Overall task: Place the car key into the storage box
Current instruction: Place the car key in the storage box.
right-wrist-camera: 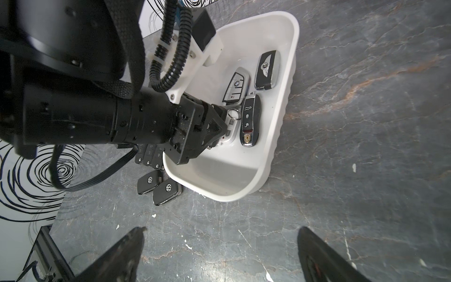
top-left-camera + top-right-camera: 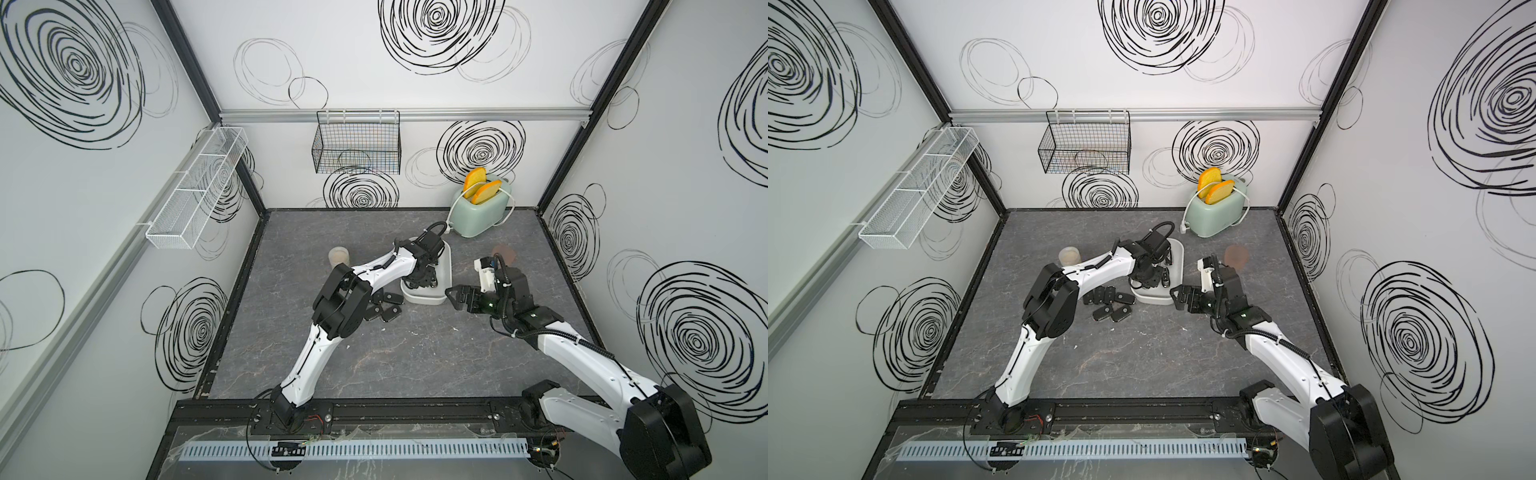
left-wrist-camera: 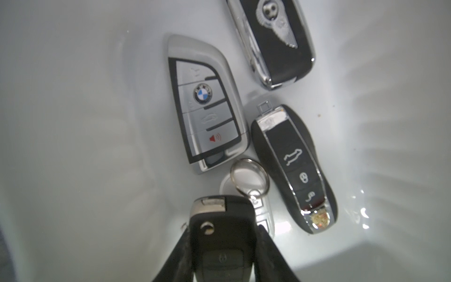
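Enclosure: white walls printed with black swirls, black corner posts, dark grey marbled table [image 2: 395, 353] as the floor. Left wall: long white mesh tray [image 2: 195, 191], hung on a rail, divided into compartments. On the table beside the left arm's elbow: frosted cup [image 2: 338, 257], upright. Back wall: black wire basket [image 2: 357, 143], hooked on an aluminium rail. Mid-table, flat on the surface: cluster of loose black keys [image 2: 384, 307], just left of the storage box [image 2: 426, 297]. Inside that white box: left gripper [image 1: 222, 119], jaws narrow and clamped on a black car key [image 3: 220, 227], over a white key with a ring [image 3: 258, 214]. On the box floor alongside: three other keys [image 3: 207, 102]. Near the box's right corner: right gripper [image 1: 219, 244], jaws wide, nothing between them, above bare table. Back right: pale green toaster [image 2: 482, 216], two bread slices [image 2: 486, 192] in its slots, cord looped around. Nearer than the toaster: brown round disc [image 2: 504, 252], flat.
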### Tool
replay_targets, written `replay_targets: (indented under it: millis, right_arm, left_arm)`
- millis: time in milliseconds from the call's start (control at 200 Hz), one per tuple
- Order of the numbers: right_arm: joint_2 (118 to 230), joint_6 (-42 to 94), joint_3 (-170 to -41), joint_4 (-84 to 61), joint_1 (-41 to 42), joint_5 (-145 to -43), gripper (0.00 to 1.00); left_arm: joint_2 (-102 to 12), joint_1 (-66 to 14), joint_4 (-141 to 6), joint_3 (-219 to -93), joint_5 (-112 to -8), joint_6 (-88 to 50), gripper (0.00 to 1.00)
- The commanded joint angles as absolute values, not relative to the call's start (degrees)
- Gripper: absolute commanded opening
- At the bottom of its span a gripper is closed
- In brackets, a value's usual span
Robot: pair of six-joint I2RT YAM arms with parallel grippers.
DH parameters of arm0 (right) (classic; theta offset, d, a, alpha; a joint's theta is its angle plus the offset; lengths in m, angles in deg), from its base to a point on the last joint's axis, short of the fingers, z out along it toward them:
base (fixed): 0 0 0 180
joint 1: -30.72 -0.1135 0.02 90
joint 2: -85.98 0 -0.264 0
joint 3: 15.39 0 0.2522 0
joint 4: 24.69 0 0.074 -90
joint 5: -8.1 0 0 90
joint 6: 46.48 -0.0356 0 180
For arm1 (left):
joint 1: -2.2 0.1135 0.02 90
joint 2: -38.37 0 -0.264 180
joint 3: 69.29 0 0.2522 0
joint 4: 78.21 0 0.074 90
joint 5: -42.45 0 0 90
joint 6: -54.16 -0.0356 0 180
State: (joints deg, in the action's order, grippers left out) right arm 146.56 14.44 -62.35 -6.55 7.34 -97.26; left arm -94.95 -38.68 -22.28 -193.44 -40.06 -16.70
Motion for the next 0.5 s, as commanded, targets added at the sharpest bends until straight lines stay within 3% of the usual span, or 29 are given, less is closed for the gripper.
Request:
replay_targets:
  millis: [0, 495]
  right_arm:
    - [146.95, 14.64, -61.98, -6.88, 7.55, -96.67, 0.99]
    - [152.52, 19.42, -66.72, -10.36, 7.58, -92.79, 0.99]
  left_arm:
    - [-95.67, -38.58, -22.0, -195.59, -40.08, -15.89, 0.39]
    - [-86.49, -37.5, -23.08, -197.93, -44.48, -12.38, 0.72]
